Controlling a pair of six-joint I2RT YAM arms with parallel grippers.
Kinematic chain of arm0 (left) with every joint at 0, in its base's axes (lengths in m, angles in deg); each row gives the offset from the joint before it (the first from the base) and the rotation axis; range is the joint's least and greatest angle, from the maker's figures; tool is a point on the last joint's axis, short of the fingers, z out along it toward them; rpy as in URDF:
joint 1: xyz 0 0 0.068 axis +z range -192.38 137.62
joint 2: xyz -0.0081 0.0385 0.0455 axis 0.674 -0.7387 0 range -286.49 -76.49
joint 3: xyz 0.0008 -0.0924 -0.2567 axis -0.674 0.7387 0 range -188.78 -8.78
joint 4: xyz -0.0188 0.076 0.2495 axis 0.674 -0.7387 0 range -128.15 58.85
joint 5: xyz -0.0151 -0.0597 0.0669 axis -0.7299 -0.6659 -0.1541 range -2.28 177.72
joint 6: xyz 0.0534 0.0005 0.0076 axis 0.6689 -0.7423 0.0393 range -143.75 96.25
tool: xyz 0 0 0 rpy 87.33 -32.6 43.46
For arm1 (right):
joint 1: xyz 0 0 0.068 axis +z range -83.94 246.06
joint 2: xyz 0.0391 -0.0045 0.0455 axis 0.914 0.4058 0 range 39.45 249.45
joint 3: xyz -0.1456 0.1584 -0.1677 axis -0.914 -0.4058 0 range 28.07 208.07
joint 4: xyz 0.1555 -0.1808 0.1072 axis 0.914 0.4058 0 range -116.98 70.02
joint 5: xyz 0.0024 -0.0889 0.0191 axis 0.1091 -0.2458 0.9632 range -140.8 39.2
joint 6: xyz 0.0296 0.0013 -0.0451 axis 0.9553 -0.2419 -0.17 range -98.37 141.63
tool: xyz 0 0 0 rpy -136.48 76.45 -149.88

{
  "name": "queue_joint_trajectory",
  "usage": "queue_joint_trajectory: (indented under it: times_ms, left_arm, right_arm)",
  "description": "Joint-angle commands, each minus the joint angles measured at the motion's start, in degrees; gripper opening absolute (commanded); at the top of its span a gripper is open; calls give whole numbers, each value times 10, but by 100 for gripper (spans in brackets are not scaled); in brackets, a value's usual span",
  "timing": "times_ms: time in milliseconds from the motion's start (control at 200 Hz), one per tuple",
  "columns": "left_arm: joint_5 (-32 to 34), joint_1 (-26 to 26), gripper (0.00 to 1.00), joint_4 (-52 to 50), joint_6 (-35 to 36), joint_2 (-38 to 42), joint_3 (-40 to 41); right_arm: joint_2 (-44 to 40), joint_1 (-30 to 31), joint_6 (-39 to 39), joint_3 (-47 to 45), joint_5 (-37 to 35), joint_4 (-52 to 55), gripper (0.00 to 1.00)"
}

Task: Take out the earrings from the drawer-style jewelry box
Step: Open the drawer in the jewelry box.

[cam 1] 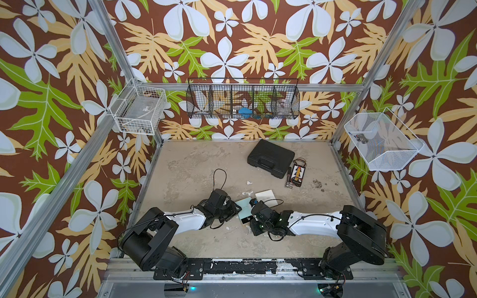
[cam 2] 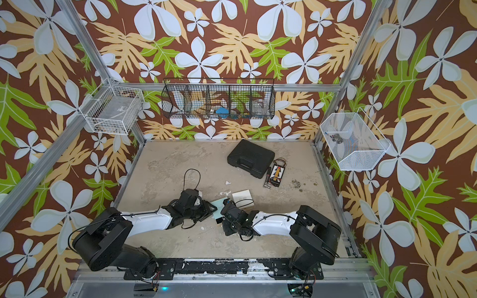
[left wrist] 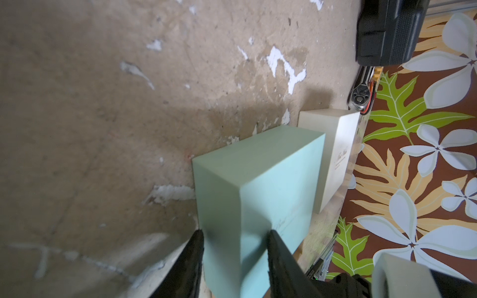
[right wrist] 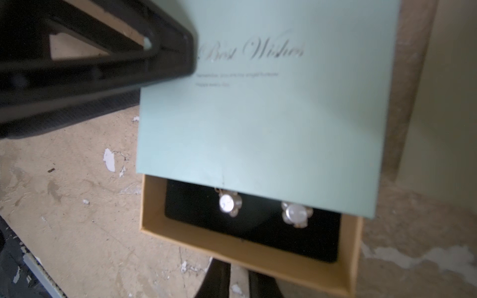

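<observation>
Two earrings lie in the half-out drawer — my L gripper clamps the sleeve, R gripper's state unclear — jerky pull cd spill them.

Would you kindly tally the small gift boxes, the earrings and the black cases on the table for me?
Small gift boxes: 2, the mint box and the cream box.
Earrings: 2, in the mint box's pulled-out drawer.
Black cases: 1.
Total: 5.
</observation>
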State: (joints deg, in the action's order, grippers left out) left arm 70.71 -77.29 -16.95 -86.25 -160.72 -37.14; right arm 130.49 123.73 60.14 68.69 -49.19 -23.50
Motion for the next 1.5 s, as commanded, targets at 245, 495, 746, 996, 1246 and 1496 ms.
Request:
queue_joint_trajectory:
  times_ms: [245,495,746,996,1246,1496]
  left_arm:
    - [9,0,42,-38,9,-1,6]
    - [10,0,42,-37,8,-1,4]
    - [16,0,42,-34,2,1,5]
    - [21,0,42,-29,-1,-2,6]
    - [21,0,42,-21,-3,-5,10]
    - [21,-2,42,-19,-3,-7,11]
  right_arm:
    - [12,-7,1,9,-20,68,11]
    - [9,-7,7,15,-14,68,0]
    - [-2,-7,33,3,6,67,0]
    - [-18,2,49,-11,15,72,0]
    - [-36,27,72,-34,17,75,0]
    - [-51,35,88,-51,16,76,0]
